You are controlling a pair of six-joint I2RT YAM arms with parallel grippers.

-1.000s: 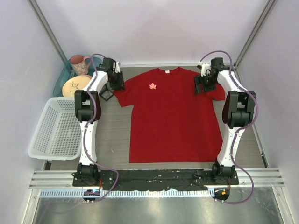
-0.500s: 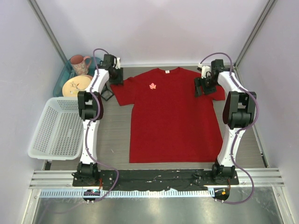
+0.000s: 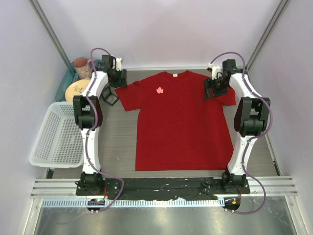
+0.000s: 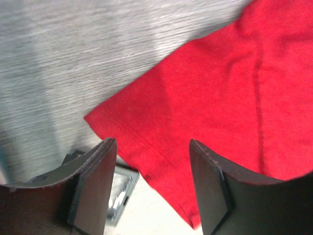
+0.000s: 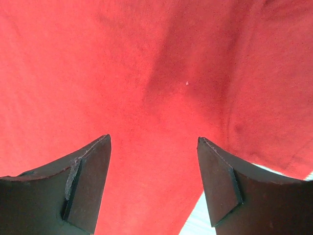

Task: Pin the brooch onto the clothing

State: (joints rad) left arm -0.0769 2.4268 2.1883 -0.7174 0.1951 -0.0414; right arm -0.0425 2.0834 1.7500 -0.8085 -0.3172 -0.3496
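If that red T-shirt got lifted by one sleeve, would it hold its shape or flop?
Probably flop: the T-shirt lies flat like thin cloth, its sleeve edge thin in the left wrist view. It is likely light. A push would probably bunch it rather than slide it whole.

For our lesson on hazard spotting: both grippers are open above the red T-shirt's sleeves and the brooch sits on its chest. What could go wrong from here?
1. The left gripper and right gripper each hang open over a sleeve of the T-shirt. Pinching and pulling might wrinkle the cloth and shift the brooch, whose fastening cannot be seen.
2. The small black box lies beside the left sleeve hem, so the left gripper could knock it.
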